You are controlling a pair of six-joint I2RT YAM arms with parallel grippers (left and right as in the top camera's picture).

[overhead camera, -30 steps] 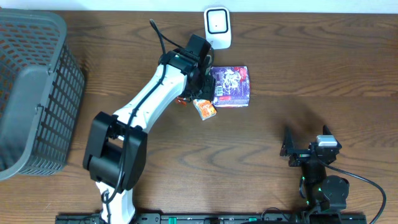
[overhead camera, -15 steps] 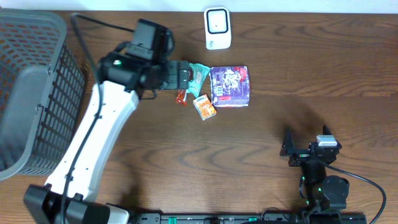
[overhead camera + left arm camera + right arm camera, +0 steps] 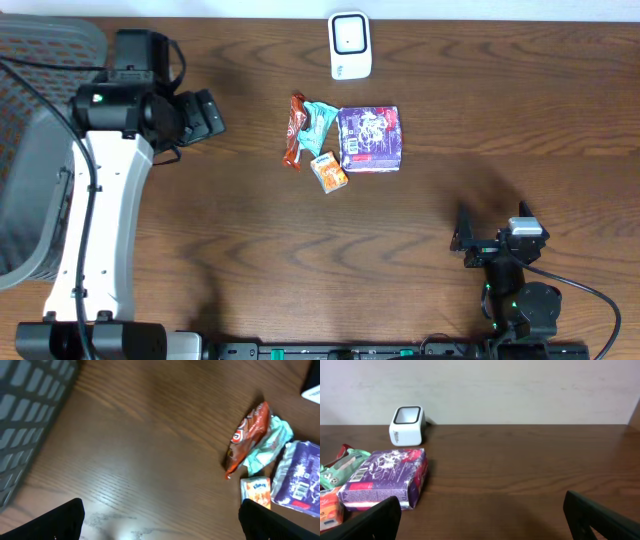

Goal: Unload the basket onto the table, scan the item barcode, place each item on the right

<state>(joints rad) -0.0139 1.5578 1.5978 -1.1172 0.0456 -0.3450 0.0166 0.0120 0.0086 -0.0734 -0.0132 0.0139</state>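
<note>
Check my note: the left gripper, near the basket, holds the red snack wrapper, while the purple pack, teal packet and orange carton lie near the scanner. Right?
No. The overhead view shows the left gripper open and empty near the basket; the red snack wrapper lies on the table beside the teal packet, with the purple pack and orange carton, near the scanner.

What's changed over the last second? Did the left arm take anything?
The left gripper swung left from the items toward the basket, open and empty, uncovering the red wrapper. The teal packet, orange box, purple pack, scanner and the open right gripper stayed put.
</note>
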